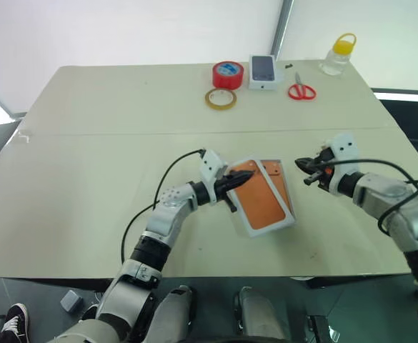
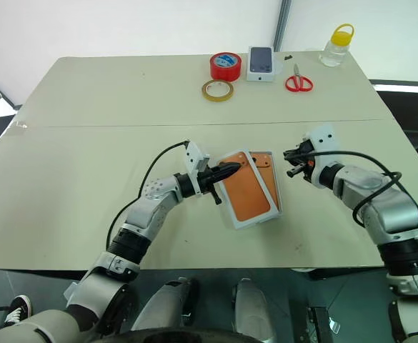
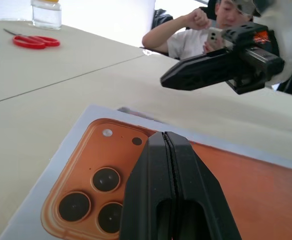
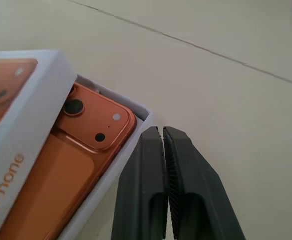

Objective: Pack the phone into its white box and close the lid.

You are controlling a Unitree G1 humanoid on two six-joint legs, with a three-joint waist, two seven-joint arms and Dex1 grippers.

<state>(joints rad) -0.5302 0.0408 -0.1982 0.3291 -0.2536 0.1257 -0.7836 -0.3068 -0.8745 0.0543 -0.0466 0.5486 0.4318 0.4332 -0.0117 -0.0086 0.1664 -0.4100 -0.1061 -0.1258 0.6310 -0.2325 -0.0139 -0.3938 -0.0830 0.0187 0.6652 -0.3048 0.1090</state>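
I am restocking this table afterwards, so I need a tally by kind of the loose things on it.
Tape rolls: 2, red and tan
Scissors: 1
Bottle: 1
Small white box with a phone picture: 1
Phone: 1
White box: 1
Lid: 1
Total: 8

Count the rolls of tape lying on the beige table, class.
2: a red roll of tape at the far edge beside the small white box, and a tan roll just nearer.

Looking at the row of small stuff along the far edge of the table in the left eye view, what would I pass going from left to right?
Yellowish tape ring → red tape roll → small white box with a phone picture → red scissors → clear bottle with a yellow cap.
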